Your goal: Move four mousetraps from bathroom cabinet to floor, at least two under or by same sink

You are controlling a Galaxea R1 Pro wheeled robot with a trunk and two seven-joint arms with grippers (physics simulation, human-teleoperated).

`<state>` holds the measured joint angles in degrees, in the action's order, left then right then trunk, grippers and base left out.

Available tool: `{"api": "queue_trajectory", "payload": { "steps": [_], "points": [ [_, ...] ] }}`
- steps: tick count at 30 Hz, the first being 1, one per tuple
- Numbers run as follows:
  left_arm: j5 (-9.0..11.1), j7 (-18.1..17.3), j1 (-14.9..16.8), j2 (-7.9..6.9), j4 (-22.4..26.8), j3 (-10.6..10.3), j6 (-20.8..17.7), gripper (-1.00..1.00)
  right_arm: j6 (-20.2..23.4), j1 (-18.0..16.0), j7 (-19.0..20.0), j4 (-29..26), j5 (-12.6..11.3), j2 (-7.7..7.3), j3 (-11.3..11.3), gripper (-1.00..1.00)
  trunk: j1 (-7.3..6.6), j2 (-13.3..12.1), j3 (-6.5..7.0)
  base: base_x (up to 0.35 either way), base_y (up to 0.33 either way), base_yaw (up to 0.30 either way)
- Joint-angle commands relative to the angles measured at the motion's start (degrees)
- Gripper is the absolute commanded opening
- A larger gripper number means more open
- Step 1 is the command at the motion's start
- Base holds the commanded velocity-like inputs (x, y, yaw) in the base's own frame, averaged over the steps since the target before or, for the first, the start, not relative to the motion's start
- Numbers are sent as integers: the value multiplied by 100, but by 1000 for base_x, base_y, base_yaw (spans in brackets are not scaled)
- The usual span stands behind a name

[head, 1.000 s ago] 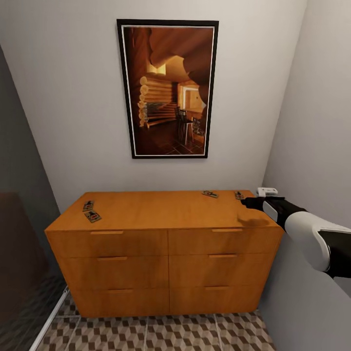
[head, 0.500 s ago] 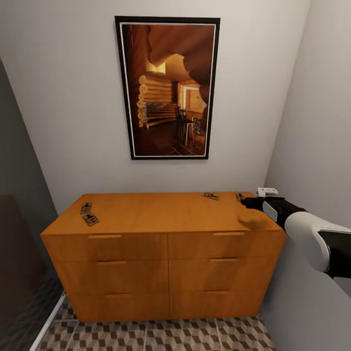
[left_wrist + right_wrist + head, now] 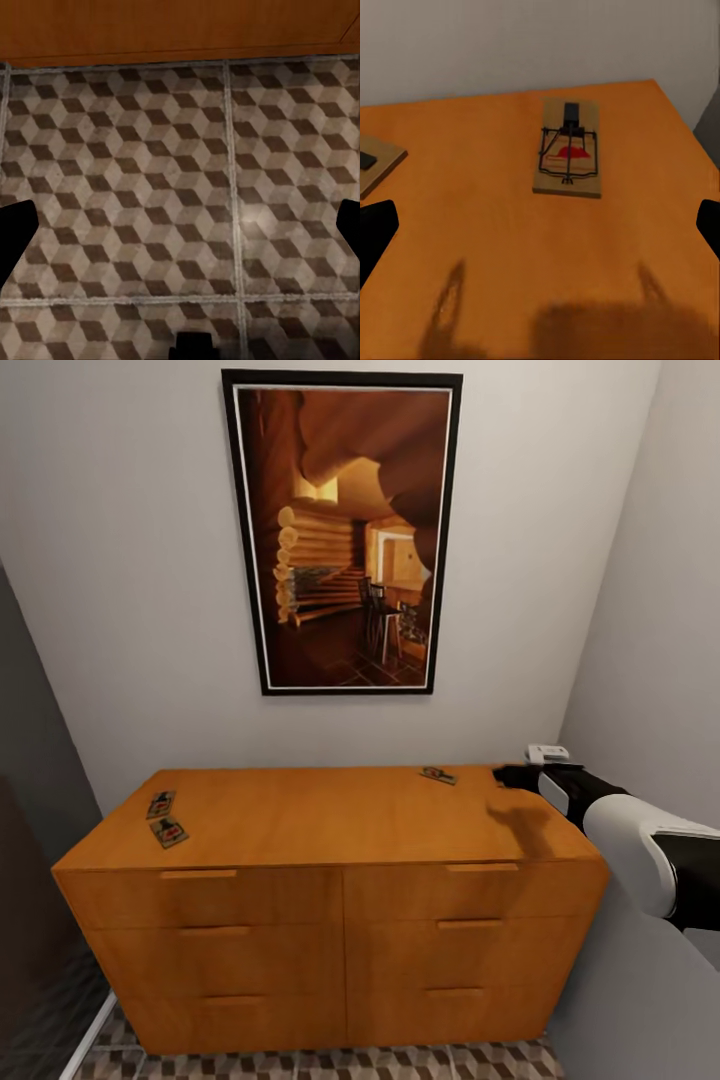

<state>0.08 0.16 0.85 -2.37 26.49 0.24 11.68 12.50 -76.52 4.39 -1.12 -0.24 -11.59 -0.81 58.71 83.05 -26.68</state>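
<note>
Straight ahead of the open right tool (image 3: 540, 225): a mousetrap (image 3: 568, 150) flat on the cabinet (image 3: 330, 815) (long axis running away).

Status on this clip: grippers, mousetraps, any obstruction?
Right gripper open, empty, above cabinet. Mousetrap ahead, untouched. Left gripper over floor. Nothing in the way.

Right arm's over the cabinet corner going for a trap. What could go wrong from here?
1. The nearest mousetrap lies flat on the cabinet top near the back wall, so the right pincer, open above it, might skid it away rather than lift it.
2. That trap sits near the cabinet's right edge; a nudge could drop it off the side.
3. Another mousetrap lies close by and could get bumped.
</note>
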Motion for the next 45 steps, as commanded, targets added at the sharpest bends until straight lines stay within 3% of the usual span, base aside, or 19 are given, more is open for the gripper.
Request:
{"api": "queue_trajectory", "payload": {
  "steps": [1,12,31,45],
  "points": [
    [1,2,3,0,-3,2,18,100,33,-2,18,-11,-2,-2,-7,100,2,3,-6,225,0,0],
    [1,2,3,0,-3,2,18,100,33,0,18,-11,-2,-1,-7,100,2,3,-6,197,0,0],
    [1,2,3,0,-3,2,18,100,33,6,18,-11,6,-24,-17,100,2,3,-6,15,0,0],
    [1,2,3,0,-3,2,18,100,33,22,187,-5,12,-190,-17,100,2,3,-6,0,0,0]
  ]
}}
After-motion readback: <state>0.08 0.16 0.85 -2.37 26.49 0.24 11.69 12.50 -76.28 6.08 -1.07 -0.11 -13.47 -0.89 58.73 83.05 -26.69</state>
